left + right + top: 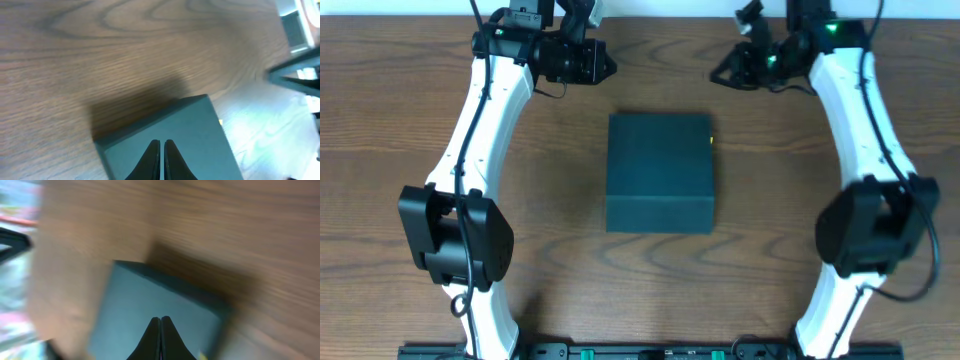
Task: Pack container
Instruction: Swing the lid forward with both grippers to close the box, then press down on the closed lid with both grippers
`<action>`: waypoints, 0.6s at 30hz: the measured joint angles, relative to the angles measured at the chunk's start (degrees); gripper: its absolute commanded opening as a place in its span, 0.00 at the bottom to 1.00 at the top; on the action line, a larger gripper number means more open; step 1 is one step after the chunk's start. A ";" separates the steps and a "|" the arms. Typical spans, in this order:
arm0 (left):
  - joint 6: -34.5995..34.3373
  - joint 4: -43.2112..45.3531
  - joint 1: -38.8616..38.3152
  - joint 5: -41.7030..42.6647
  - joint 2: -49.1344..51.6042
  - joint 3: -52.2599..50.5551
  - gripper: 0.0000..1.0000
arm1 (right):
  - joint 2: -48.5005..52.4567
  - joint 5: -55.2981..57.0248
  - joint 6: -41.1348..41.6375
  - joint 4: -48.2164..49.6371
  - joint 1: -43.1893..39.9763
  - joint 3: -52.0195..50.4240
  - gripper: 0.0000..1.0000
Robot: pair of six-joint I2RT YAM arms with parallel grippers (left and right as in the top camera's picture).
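Observation:
The container is a dark teal box in the middle of the wooden table, its flat lid down. A small yellow bit pokes out at its right far edge. My left gripper is shut and empty, held above the table beyond the box's far left corner. My right gripper is shut and empty beyond the far right corner. The box fills the lower part of the left wrist view behind the shut fingers. It shows blurred in the right wrist view behind the shut fingers.
The wooden table runs all round the box. The two arms' bases stand at the left and right near sides. A dark rail lies along the front edge.

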 measured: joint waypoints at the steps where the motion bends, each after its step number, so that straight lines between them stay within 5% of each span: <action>1: 0.39 -0.59 -0.42 -0.63 -0.02 0.00 0.06 | -1.92 3.65 -0.61 -1.90 0.04 0.00 0.02; 11: 8.35 -6.73 -11.02 -6.32 -0.02 0.00 0.06 | -11.63 27.15 -3.34 -19.89 2.05 0.24 0.02; 18: 11.02 -7.45 -13.53 -6.91 -0.02 0.00 0.06 | -12.94 27.93 -4.07 -13.88 1.88 -7.06 0.02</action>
